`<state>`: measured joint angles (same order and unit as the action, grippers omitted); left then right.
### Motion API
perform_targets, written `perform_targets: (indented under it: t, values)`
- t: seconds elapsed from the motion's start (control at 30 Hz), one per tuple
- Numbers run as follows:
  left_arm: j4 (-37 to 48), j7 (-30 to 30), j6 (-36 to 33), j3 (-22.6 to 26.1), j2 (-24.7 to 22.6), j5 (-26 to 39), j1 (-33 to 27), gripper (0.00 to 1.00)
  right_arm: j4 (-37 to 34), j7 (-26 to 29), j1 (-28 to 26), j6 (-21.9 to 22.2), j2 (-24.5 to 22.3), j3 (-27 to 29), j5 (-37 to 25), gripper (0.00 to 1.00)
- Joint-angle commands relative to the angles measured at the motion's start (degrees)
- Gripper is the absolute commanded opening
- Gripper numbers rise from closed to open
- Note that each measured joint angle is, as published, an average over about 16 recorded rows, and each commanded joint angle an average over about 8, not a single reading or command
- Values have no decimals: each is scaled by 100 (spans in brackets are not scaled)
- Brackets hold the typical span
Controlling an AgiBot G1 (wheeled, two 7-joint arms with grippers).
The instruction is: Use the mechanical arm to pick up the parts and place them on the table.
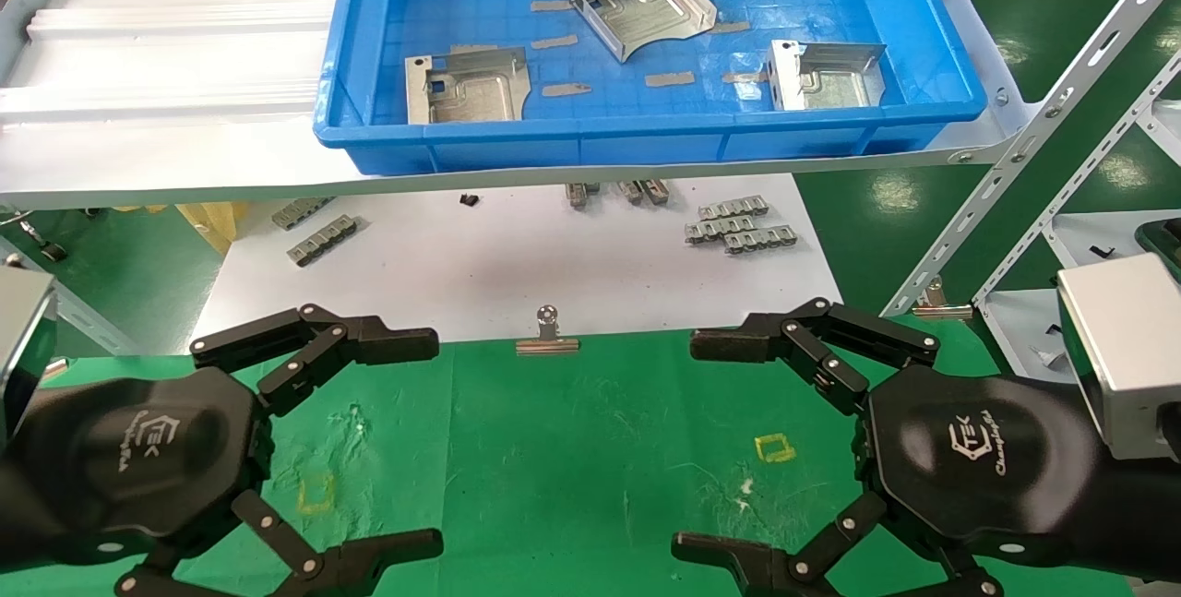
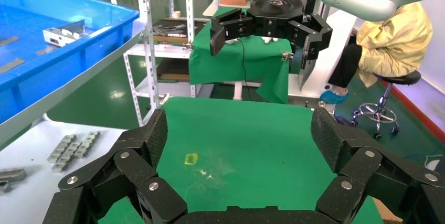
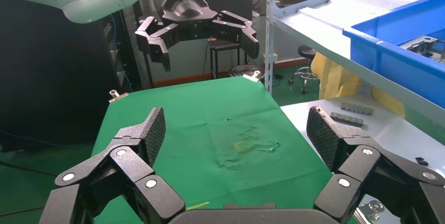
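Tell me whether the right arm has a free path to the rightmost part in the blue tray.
Probably yes: the right pincer is open and empty, and the part lies uncovered in the open-topped tray.

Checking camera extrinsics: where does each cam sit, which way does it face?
Head: up high, looking down at the blue tray and green table; both open grippers show, left gripper, right gripper.
Left wrist: faces across the table toward the right gripper; own fingers frame it.
Right wrist: the opposite way, toward the left gripper.
Shared: the table.
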<state>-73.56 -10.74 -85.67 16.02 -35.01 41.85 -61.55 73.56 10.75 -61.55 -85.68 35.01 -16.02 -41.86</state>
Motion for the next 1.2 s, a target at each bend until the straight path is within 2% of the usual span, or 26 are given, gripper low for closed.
perform_targets:
  t: [0.03, 0.57, 0.83, 1.2]
  values:
    - [0, 0, 0, 0, 0, 0, 0, 100, 0, 0, 0, 0, 0, 0, 0, 100]
    - [0, 0, 0, 0, 0, 0, 0, 100, 0, 0, 0, 0, 0, 0, 0, 100]
    - [0, 0, 0, 0, 0, 0, 0, 2, 0, 0, 0, 0, 0, 0, 0, 100]
    - [0, 0, 0, 0, 0, 0, 0, 0, 0, 0, 0, 0, 0, 0, 0, 100]
